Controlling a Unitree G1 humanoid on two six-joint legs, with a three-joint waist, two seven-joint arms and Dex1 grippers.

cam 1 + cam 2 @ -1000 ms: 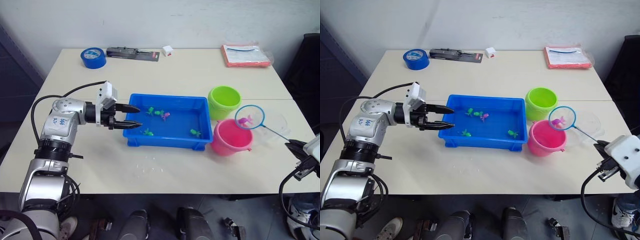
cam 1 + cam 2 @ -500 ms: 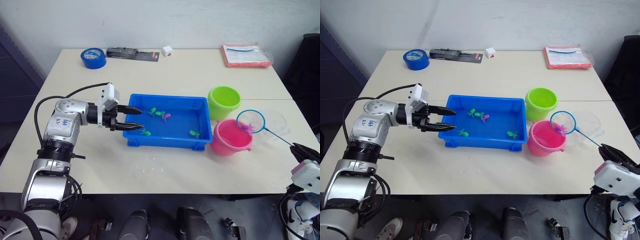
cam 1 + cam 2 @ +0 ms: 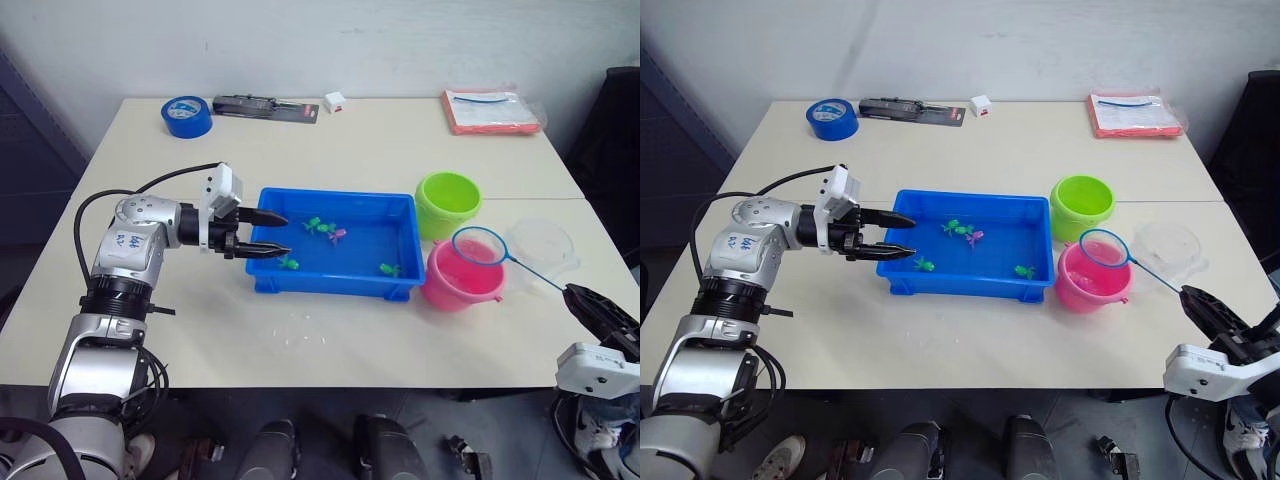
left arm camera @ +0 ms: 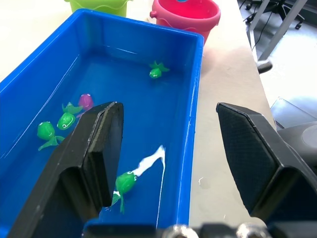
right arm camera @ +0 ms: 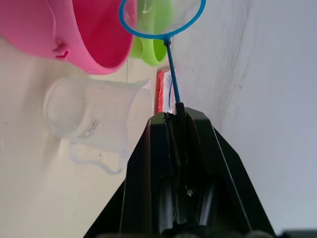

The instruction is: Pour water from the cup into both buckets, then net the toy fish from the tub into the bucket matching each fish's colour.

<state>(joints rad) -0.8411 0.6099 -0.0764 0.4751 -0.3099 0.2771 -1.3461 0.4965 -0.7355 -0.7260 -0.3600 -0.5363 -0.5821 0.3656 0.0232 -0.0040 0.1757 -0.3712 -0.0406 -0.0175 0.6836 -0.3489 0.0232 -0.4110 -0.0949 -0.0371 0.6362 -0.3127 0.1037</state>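
We are gripping the net [image 3: 1101,248] by its handle in the right gripper [image 5: 174,115], hoop over the pink bucket [image 3: 1092,281]; it looks empty, perhaps just tipped; the left gripper [image 3: 268,234] is hovering above the tub's edge, jaws wide; next, 5 fish [image 4: 155,71] await scooping.

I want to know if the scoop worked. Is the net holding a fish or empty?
Empty, as far as shows: the net hangs over the pink bucket, with only bucket visible through its hoop.
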